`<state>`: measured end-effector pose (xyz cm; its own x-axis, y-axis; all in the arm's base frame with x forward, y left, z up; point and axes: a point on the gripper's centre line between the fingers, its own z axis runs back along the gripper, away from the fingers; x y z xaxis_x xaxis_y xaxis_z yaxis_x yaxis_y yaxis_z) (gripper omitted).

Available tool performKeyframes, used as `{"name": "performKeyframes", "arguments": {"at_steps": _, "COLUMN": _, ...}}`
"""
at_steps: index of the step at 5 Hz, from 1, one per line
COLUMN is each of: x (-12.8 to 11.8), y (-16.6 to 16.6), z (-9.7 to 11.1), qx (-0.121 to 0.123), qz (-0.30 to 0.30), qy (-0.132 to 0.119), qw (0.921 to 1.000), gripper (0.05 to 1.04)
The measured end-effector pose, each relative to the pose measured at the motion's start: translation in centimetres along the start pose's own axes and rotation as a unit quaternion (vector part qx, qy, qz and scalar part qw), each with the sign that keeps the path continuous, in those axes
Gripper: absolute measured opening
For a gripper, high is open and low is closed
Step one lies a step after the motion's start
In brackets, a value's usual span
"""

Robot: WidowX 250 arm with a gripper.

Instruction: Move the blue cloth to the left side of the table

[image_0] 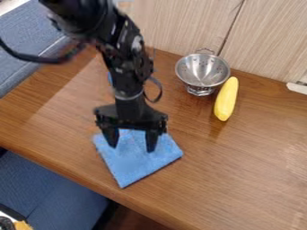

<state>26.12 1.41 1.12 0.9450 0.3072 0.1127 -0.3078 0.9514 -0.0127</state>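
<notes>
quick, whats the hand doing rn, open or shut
Hand: open, fingers spread above the blue cloth, nothing gripped.

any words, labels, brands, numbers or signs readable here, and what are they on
None that I can read.
Blue cloth, metal colander, yellow item: no text visible.
Black-and-white item at the bottom left corner: too blurred to tell.
</notes>
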Motion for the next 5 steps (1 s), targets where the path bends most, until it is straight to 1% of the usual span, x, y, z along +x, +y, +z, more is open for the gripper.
{"name": "performKeyframes", "arguments": {"at_steps": 1, "x": -0.4, "y": -0.7, "z": -1.6, "qx": -0.014, "qz": -0.025, "qy": 0.005, "qw": 0.9996, "gripper": 0.999}}
{"name": "performKeyframes", "arguments": {"at_steps": 2, "x": 0.0, "y": -0.7, "z": -1.8, "qx": -0.007, "qz": -0.030, "qy": 0.002, "qw": 0.9995, "gripper": 1.000}}
{"name": "performKeyframes", "arguments": {"at_steps": 3, "x": 0.7, "y": -0.4, "z": -1.9, "qx": -0.013, "qz": -0.011, "qy": 0.003, "qw": 0.9999, "gripper": 1.000}}
{"name": "performKeyframes", "arguments": {"at_steps": 4, "x": 1.8, "y": 0.9, "z": -2.0, "qx": 0.004, "qz": 0.008, "qy": -0.001, "qw": 1.0000, "gripper": 0.999}}
{"name": "performKeyframes", "arguments": {"at_steps": 5, "x": 3.3, "y": 2.6, "z": -2.2, "qx": 0.015, "qz": 0.039, "qy": -0.006, "qw": 0.9991, "gripper": 0.999}}
